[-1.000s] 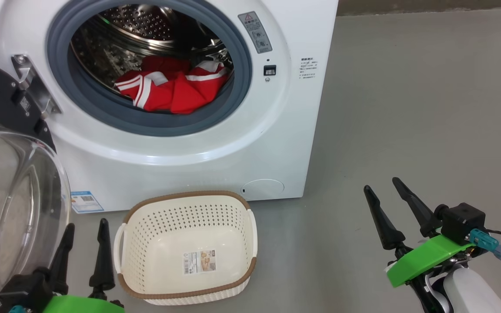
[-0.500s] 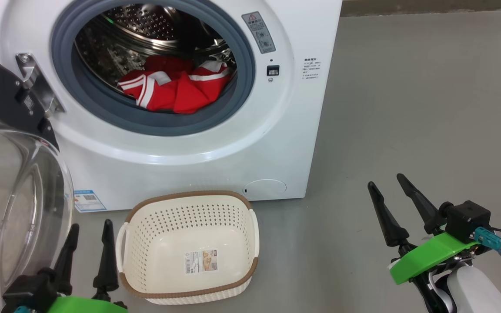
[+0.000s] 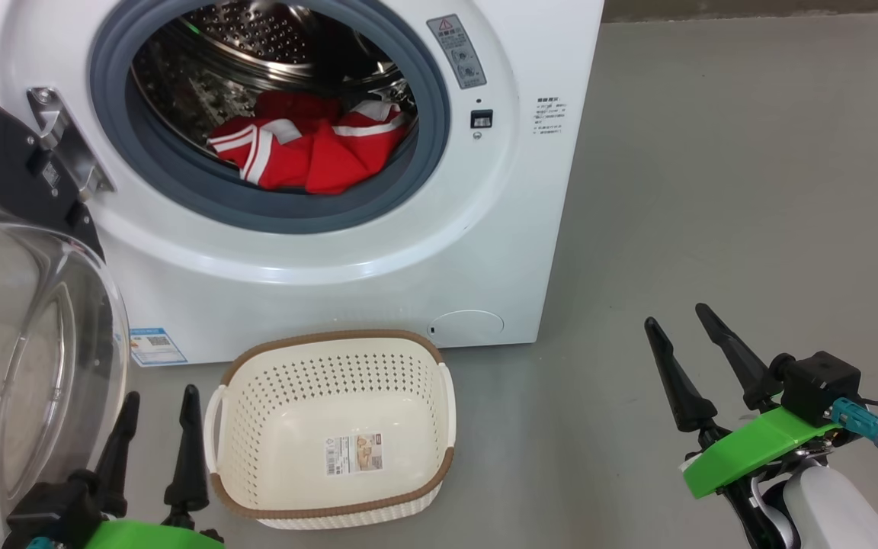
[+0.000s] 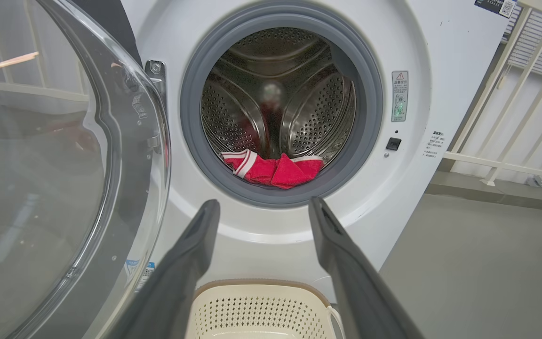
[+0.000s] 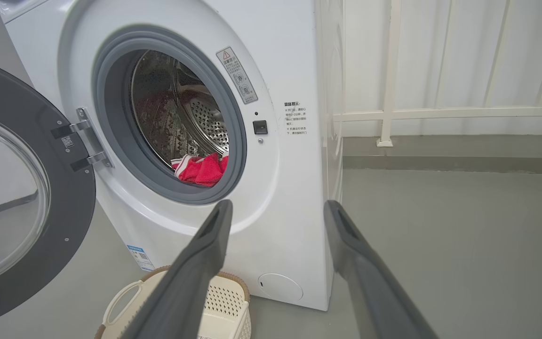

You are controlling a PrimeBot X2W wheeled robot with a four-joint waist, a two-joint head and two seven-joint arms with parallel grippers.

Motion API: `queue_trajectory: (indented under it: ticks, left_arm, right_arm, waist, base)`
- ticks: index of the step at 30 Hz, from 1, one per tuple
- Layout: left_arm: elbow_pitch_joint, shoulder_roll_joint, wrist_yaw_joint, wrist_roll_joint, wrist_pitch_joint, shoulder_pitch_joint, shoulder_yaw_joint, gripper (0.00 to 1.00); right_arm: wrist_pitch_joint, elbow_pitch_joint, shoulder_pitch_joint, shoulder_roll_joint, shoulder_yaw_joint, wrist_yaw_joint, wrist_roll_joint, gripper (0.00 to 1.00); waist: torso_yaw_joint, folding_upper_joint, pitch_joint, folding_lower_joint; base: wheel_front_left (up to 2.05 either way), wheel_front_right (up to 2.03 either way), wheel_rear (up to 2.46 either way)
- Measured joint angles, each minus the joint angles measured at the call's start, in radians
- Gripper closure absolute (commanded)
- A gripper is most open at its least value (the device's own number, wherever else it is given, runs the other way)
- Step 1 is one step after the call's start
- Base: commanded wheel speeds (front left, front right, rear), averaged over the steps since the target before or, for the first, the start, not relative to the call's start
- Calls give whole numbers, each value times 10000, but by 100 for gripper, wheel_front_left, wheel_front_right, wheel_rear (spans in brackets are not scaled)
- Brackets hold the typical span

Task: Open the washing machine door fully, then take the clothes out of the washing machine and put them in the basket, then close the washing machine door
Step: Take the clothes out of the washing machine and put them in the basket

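You have the washing machine door (image 3: 27, 320) swung wide open. It hangs from its hinge (image 3: 65, 145) at the left edge of the washing machine (image 3: 332, 259), with the clear glass bowl bulging out on that side.

The clothes (image 3: 309, 152) are inside the washing machine. They are a red heap with white stripes, lying low at the front of the steel drum (image 3: 256, 38), just behind the lower curve of the grey gasket (image 3: 424, 152).

The basket (image 3: 294, 396) sits upright on the floor (image 3: 713, 191) just in front of the washing machine, below the opening. The paper label (image 3: 354, 454) on its bottom is showing.

Your left gripper (image 3: 161, 393) is in front of the washing machine's lower left corner, between the door glass and the basket, just beside the basket's left handle. Its fingers (image 3: 186, 457) are spread apart with nothing between them. In the left wrist view they point at the opening, with the clothes between them further back.

Your right gripper (image 3: 675, 315) is out past the washing machine's right side, over bare floor and well apart from the basket. Its fingers (image 3: 675, 381) are also spread wide and hold nothing.
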Motion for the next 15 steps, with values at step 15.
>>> queue_trajectory:
  ticks: [15]
  left_arm:
    - [54,-46,-88,165,0,-2,19,0]
  right_arm:
    - [2,0,0,25,59,0,0,0]
  waist:
    - [39,0,82,0]
  base:
    - [49,-49,0]
